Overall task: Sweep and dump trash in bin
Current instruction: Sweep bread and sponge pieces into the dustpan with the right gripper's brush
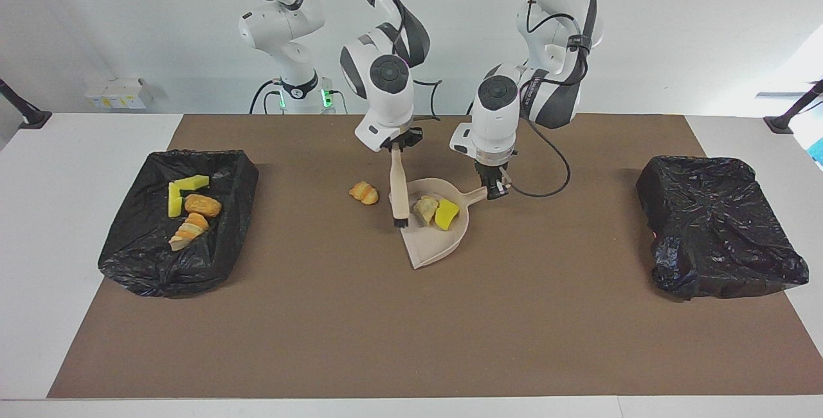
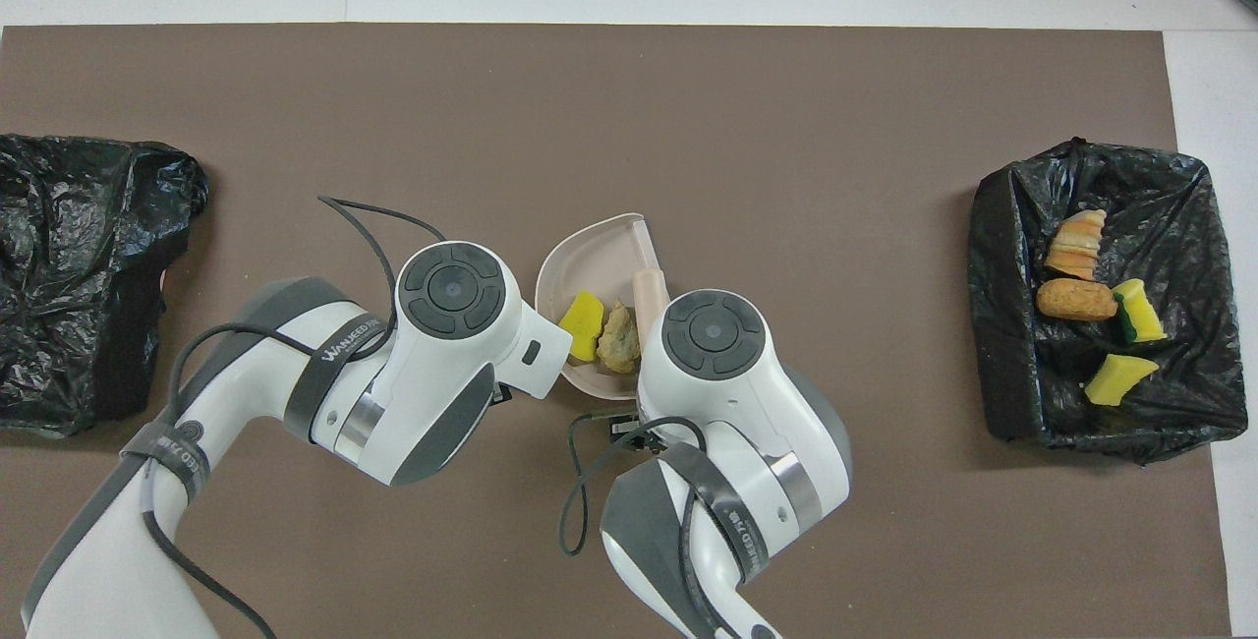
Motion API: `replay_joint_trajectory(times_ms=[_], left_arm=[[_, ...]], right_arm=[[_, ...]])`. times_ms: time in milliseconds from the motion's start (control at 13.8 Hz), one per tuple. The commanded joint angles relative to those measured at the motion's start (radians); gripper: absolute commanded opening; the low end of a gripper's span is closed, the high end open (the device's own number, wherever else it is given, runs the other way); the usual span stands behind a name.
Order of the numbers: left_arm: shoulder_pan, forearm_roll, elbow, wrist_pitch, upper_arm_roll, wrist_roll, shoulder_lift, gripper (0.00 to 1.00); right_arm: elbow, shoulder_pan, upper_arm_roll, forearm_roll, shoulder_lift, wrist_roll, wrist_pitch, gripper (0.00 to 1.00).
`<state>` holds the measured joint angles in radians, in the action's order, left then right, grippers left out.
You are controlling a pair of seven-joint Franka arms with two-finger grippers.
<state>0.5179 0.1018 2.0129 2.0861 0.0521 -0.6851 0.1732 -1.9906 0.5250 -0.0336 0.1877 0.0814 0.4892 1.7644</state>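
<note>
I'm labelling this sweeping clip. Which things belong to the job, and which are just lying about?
Part of the job:
- brush, in the right gripper
- dustpan, handle in the left gripper, holding two scraps
- orange scrap on the mat beside the dustpan
- open bin with four scraps

Lying about:
- closed black bag
- white box

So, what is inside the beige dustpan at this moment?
Two scraps lie in the dustpan: a yellow sponge piece and a tan lump beside it. The brush hangs at the pan's open edge. In the overhead view, the arms cover the pan's part nearest the robots.
</note>
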Motion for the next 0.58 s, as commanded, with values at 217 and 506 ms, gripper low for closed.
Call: replay_joint_trajectory(times_ms=[217,506], left_arm=[[-0.001,0.022,0.032,0.038,0.002,-0.019,-0.006,0.00],[0.008,0.088,0.032,0.032,0.002,-0.022,-0.006,0.00]], right_arm=[[-0.123,-0.069,-0.003,0.022,-0.123,0.230,-0.117,0.00],[-0.342,-0.095,-0.005,0.022,-0.253,0.224,-0.028,0.00]])
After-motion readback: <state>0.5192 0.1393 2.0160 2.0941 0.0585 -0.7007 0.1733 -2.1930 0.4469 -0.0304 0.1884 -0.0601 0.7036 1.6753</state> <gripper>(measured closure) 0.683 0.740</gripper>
